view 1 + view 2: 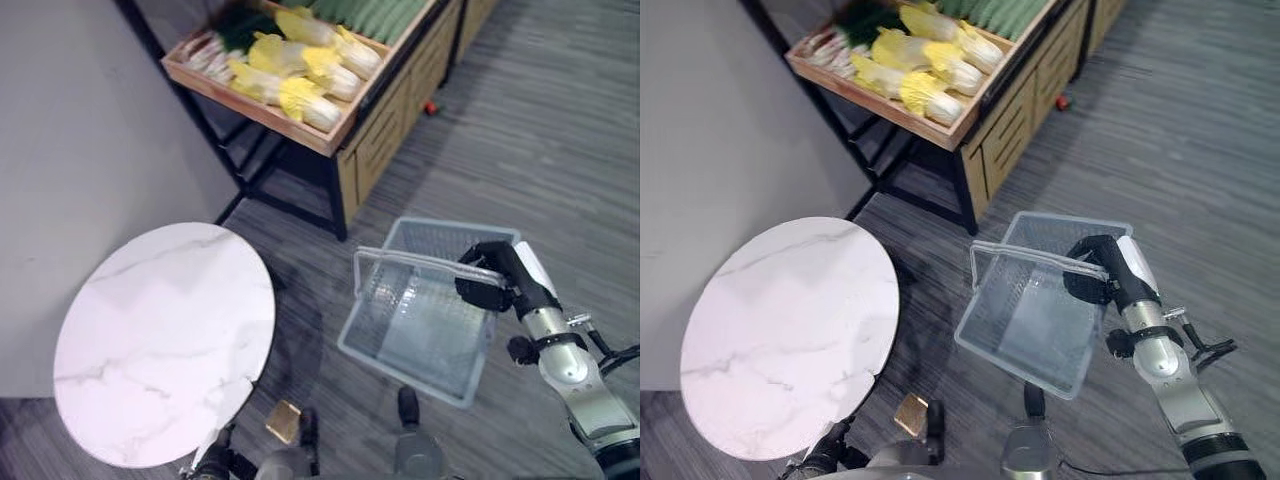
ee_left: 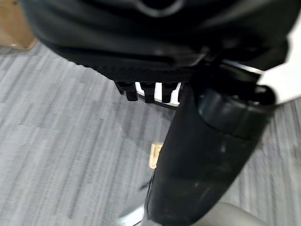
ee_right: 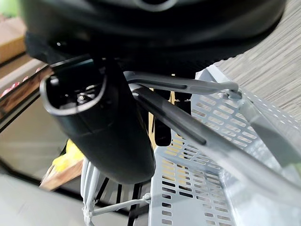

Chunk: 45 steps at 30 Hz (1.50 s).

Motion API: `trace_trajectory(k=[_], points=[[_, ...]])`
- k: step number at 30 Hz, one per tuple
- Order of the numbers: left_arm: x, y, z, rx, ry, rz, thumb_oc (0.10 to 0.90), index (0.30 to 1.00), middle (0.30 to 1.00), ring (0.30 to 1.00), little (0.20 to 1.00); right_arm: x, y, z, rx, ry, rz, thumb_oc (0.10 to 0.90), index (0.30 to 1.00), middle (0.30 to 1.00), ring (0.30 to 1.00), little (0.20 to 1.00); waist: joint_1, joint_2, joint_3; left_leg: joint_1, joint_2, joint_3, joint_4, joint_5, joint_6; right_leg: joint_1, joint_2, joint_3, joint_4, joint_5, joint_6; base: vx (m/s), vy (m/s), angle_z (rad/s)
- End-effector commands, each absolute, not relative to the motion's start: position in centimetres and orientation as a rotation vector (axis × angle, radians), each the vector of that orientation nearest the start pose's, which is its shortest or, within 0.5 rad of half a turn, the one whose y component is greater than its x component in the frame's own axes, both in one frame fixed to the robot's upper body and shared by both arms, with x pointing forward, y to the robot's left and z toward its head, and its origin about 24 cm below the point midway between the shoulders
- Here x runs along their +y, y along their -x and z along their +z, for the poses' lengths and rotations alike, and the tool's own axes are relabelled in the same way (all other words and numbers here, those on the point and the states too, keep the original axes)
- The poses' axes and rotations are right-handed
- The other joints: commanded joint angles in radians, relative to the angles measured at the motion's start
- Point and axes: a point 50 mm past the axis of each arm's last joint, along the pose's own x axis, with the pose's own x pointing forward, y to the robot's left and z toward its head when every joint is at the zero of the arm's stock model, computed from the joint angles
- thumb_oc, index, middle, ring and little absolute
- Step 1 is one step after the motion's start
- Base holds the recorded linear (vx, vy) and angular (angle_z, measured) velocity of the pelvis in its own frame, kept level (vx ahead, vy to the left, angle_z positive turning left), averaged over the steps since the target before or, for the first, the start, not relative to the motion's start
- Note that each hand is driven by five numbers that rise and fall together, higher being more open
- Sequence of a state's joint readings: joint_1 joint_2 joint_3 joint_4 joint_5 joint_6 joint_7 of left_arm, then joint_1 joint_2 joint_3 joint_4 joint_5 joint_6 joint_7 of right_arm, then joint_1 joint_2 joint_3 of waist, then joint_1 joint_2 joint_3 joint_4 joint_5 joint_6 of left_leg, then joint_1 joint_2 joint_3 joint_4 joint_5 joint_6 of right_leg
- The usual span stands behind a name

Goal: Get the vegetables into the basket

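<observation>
Round table [image 1: 160, 340] sat nearest me | basket [image 1: 420, 320] had nothing inside, my right hand [image 1: 490, 280] curled round its handles | vegetables [image 1: 300, 65] lay on the far shelf | left hand [image 2: 207, 155]: fingers unclear.

This looks like a mock grocery shop: a wooden display crate [image 1: 262, 112] tilted on a black stand holds rows of napa cabbages [image 1: 300, 62], with wooden cabinets [image 1: 400, 110] behind, grey plank flooring and a shopping basket [image 1: 420, 310].
</observation>
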State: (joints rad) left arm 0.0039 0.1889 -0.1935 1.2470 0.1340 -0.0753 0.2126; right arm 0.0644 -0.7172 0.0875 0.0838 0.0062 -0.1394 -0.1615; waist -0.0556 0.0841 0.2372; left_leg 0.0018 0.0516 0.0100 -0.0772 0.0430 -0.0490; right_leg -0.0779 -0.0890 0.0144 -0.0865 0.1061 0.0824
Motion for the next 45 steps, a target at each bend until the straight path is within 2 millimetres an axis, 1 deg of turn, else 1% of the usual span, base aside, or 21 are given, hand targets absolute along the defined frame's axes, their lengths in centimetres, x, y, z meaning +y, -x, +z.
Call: trace_trajectory(k=[1, 2, 4, 8, 10, 12, 13, 18, 19, 20, 21, 22, 23, 25, 29, 35, 37, 40, 42, 44, 45], points=[[23.8, -9.5, -15.8, 1.138, -0.577, 0.056, 0.9, 1.0, 1.0, 1.0, 1.0, -25.2, -25.8, 14.8, -0.469, 0.636, -0.067, 0.4, 0.3, 0.3, 0.3, 0.3, 0.058, -0.056, -0.033, -0.132, 0.019, -0.066, 0.039, 0.1, -0.068, 0.061, 0.042, -0.021, 0.086, -0.097, 0.008, 0.08, 0.007, -0.25], [23.8, -9.5, -15.8, 1.138, -0.577, 0.056, 0.9, 1.0, 1.0, 1.0, 1.0, -25.2, -25.8, 14.7, -0.469, 0.636, -0.066, 0.4, 0.3, 0.3, 0.3, 0.3, 0.059, -0.057, -0.032, -0.132, 0.019, -0.065, 0.041, 0.098, -0.068, 0.062, 0.041, -0.02, 0.086, -0.099, 0.008, 0.08, 0.029, -0.28], [24.0, -8.8, -15.9, 1.157, -0.582, 0.056, 0.9, 1.0, 1.0, 1.0, 1.0, -24.7, -25.9, 14.4, -0.457, 0.641, -0.036, 0.4, 0.3, 0.3, 0.3, 0.3, 0.072, -0.061, -0.029, -0.127, -0.012, -0.109, 0.079, 0.067, -0.046, 0.062, 0.063, 0.046, 0.104, -0.108, 0.005, 0.1, 0.112, -0.44], [24.1, -8.4, -16.0, 1.178, -0.598, 0.046, 0.9, 1.0, 1.0, 1.0, 1.0, -25.1, -25.4, 13.9, -0.427, 0.653, -0.04, 0.4, 0.3, 0.3, 0.3, 0.3, 0.057, -0.065, -0.034, -0.087, -0.012, -0.065, 0.06, 0.054, -0.032, 0.065, 0.053, 0.07, 0.121, -0.122, 0.011, 0.06, 0.193, -0.79], [24.0, -8.9, -15.9, 1.162, -0.634, 0.011, 0.9, 1.0, 1.0, 1.0, 1.0, -25.3, -25.4, 13.8, -0.421, 0.66, -0.059, 0.4, 0.3, 0.3, 0.3, 0.3, 0.034, -0.068, -0.032, -0.068, -0.024, -0.025, 0.059, 0.026, -0.004, 0.05, 0.038, 0.108, 0.125, -0.111, 0.031, 0.0, 0.244, -0.29], [24.0, -9.1, -15.9, 1.155, -0.639, 0.004, 0.9, 1.0, 1.0, 1.0, 1.0, -25.3, -25.4, 13.8, -0.423, 0.657, -0.066, 0.4, 0.3, 0.3, 0.3, 0.3, 0.028, -0.069, -0.031, -0.065, -0.028, -0.003, 0.061, 0.017, 0.004, 0.042, 0.032, 0.132, 0.122, -0.1, 0.042, -0.04, 0.206, -0.31], [24.3, -9.2, -15.8, 1.147, -0.633, 0.019, 0.9, 1.0, 1.0, 1.0, 1.0, -25.3, -25.4, 13.7, -0.426, 0.65, -0.079, 0.4, 0.3, 0.3, 0.3, 0.3, 0.029, -0.074, -0.029, -0.062, -0.032, 0.034, 0.062, 0.006, 0.018, 0.014, 0.024, 0.168, 0.116, -0.071, 0.064, -0.06, 0.224, -0.67], [25.3, -10.0, -15.3, 1.126, -0.674, 0.039, 0.9, 1.0, 1.0, 1.0, 1.0, -25.0, -25.8, 13.8, -0.445, 0.633, -0.103, 0.4, 0.3, 0.3, 0.3, 0.3, 0.028, -0.078, -0.022, -0.055, -0.031, 0.089, 0.051, -0.007, 0.038, -0.05, 0.022, 0.183, 0.183, -0.063, 0.09, -0.05, 0.165, -0.76], [26.1, -10.3, -15.0, 1.117, -0.702, 0.048, 0.9, 1.0, 1.0, 1.0, 1.0, -24.4, -26.2, 13.9, -0.46, 0.623, -0.094, 0.4, 0.3, 0.3, 0.3, 0.3, 0.033, -0.085, -0.01, -0.025, -0.021, 0.144, 0.038, -0.017, 0.037, -0.081, -0.005, 0.113, 0.206, -0.034, 0.109, -0.01, 0.104, -0.89], [26.1, -10.3, -15.0, 1.117, -0.702, 0.048, 0.9, 1.0, 1.0, 1.0, 1.0, -24.4, -26.2, 13.9, -0.46, 0.623, -0.094, 0.4, 0.3, 0.3, 0.3, 0.3, 0.034, -0.085, -0.011, -0.025, -0.021, 0.145, 0.038, -0.017, 0.037, -0.082, -0.005, 0.113, 0.205, -0.034, 0.109, -0.02, 0.034, -1.12], [26.6, -10.3, -14.8, 1.113, -0.702, 0.072, 0.9, 1.0, 1.0, 1.0, 1.0, -24.1, -26.4, 13.8, -0.457, 0.62, -0.083, 0.4, 0.3, 0.3, 0.3, 0.3, 0.045, -0.089, -0.009, -0.002, -0.006, 0.189, 0.031, -0.024, 0.028, -0.091, -0.059, -0.001, 0.183, -0.004, 0.103, -0.01, -0.022, -1.09], [26.6, -10.3, -14.8, 1.113, -0.702, 0.073, 0.9, 1.0, 1.0, 1.0, 1.0, -24.1, -26.4, 13.8, -0.457, 0.62, -0.083, 0.4, 0.3, 0.3, 0.3, 0.3, 0.044, -0.088, -0.009, -0.001, -0.006, 0.188, 0.03, -0.024, 0.027, -0.087, -0.059, -0.002, 0.18, -0.003, 0.103, 0.0, -0.075, -1.09], [26.9, -11.0, -14.5, 1.093, -0.699, 0.099, 0.9, 1.0, 1.0, 1.0, 1.0, -23.9, -26.7, 13.6, -0.451, 0.624, -0.077, 0.4, 0.3, 0.3, 0.3, 0.3, 0.049, -0.093, -0.014, 0.016, 0.012, 0.224, 0.028, -0.03, 0.014, -0.1, -0.097, -0.082, 0.15, 0.031, 0.104, 0.04, -0.08, -0.72], [26.6, -12.2, -14.2, 1.053, -0.693, 0.105, 0.9, 1.0, 1.0, 1.0, 1.0, -24.0, -26.7, 13.4, -0.442, 0.629, -0.088, 0.4, 0.3, 0.3, 0.3, 0.3, 0.042, -0.099, -0.015, 0.032, 0.017, 0.224, 0.032, -0.038, 0.006, -0.114, -0.104, -0.089, 0.123, 0.059, 0.108, 0.1, -0.107, -0.57], [26.1, -13.4, -13.9, 1.008, -0.708, 0.077, 0.9, 1.0, 1.0, 1.0, 1.0, -24.6, -26.2, 13.0, -0.421, 0.636, -0.113, 0.4, 0.3, 0.3, 0.3, 0.3, 0.031, -0.105, -0.025, 0.041, 0.018, 0.21, 0.044, -0.049, -0.005, -0.087, -0.107, -0.098, 0.082, 0.06, 0.109, 0.1, -0.105, -0.03], [24.8, -15.0, -13.6, 0.939, -0.712, 0.027, 0.9, 1.0, 1.0, 1.0, 1.0, -26.0, -25.5, 12.3, -0.366, 0.662, -0.136, 0.4, 0.3, 0.3, 0.3, 0.3, 0.02, -0.077, -0.048, 0.059, 0.072, 0.194, 0.029, -0.024, -0.044, -0.057, -0.062, -0.134, 0.091, 0.009, 0.079, 0.12, -0.19, 0.01], [24.3, -14.9, -13.7, 0.941, -0.711, 0.013, 0.9, 1.0, 1.0, 1.0, 1.0, -26.7, -25.4, 12.2, -0.346, 0.687, -0.147, 0.4, 0.3, 0.3, 0.3, 0.3, 0.014, -0.058, -0.046, 0.061, 0.099, 0.183, 0.047, -0.018, -0.059, -0.059, -0.04, -0.142, 0.13, -0.031, 0.057, 0.17, -0.293, -0.04], [24.1, -14.8, -13.9, 0.948, -0.708, 0.015, 0.9, 1.0, 1.0, 1.0, 1.0, -27.2, -25.3, 12.3, -0.339, 0.71, -0.159, 0.4, 0.3, 0.3, 0.3, 0.3, 0.01, -0.049, -0.041, 0.052, 0.114, 0.173, 0.085, -0.017, -0.069, -0.058, -0.029, -0.147, 0.147, -0.052, 0.043, 0.11, -0.187, 0.14], [24.1, -14.2, -14.1, 0.97, -0.691, 0.037, 0.9, 1.0, 1.0, 1.0, 1.0, -28.1, -25.0, 12.4, -0.328, 0.739, -0.185, 0.4, 0.3, 0.3, 0.3, 0.3, 0.016, -0.045, -0.029, 0.018, 0.137, 0.147, 0.188, 0.029, -0.086, -0.038, -0.009, -0.159, 0.161, -0.08, 0.016, 0.15, -0.289, 0.17], [24.2, -13.7, -14.3, 0.996, -0.685, 0.048, 0.9, 1.0, 1.0, 1.0, 1.0, -28.5, -25.0, 12.5, -0.32, 0.757, -0.196, 0.4, 0.3, 0.3, 0.3, 0.3, 0.024, -0.051, -0.017, -0.018, 0.125, 0.112, 0.274, 0.052, -0.088, -0.021, -0.003, -0.166, 0.164, -0.097, -0.002, 0.11, -0.196, 0.18], [24.3, -13.3, -14.5, 1.015, -0.684, 0.05, 0.9, 1.0, 1.0, 1.0, 1.0, -28.5, -25.1, 12.7, -0.326, 0.764, -0.193, 0.4, 0.3, 0.3, 0.3, 0.3, 0.034, -0.052, -0.007, -0.039, 0.095, 0.068, 0.298, 0.047, -0.083, -0.011, -0.002, -0.164, 0.167, -0.105, -0.004, 0.1, -0.152, 0.13]])
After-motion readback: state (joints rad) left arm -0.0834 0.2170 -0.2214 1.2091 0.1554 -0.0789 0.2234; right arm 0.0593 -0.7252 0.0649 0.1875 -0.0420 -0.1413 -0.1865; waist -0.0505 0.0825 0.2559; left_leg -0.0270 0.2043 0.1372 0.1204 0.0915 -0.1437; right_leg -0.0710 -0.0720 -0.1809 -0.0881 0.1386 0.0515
